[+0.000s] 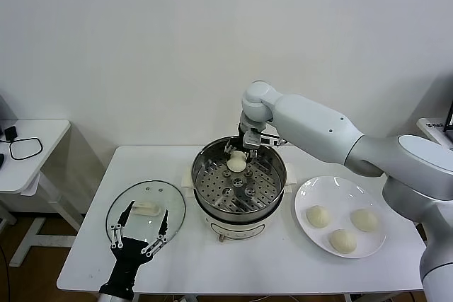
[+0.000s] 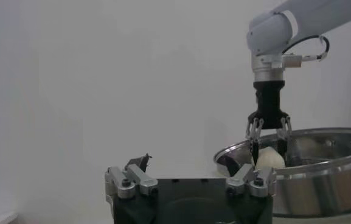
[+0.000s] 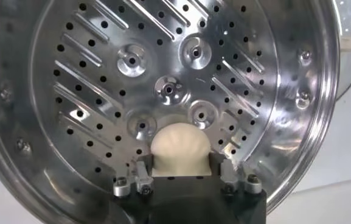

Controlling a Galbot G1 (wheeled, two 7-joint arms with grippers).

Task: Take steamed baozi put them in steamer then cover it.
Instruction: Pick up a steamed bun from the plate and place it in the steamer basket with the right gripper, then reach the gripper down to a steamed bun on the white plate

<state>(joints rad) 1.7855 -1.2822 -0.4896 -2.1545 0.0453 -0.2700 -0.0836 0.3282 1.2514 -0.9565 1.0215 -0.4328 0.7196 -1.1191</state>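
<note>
The steamer [image 1: 202, 175] stands mid-table, a steel pot with a perforated tray [image 3: 102, 91] on a white base. My right gripper [image 1: 238, 152] reaches into its far side, opening around one cream-white baozi [image 1: 236, 164] on the tray. In the right wrist view the bun [image 3: 178, 143] sits between the fingers [image 3: 142, 170]. Three more baozi [image 1: 318, 216] [image 1: 365, 218] [image 1: 343, 240] lie on a white plate [image 1: 304, 192] to the right. The glass cover [image 1: 127, 199] with its white handle lies flat left of the steamer. My left gripper [image 1: 139, 235] hovers open over the cover's near edge.
The white table [image 1: 85, 266] has its front edge close to my left arm. A second small table [image 1: 42, 132] with a black cable stands far left. In the left wrist view the steamer [image 2: 321, 176] and the right gripper [image 2: 267, 131] show ahead.
</note>
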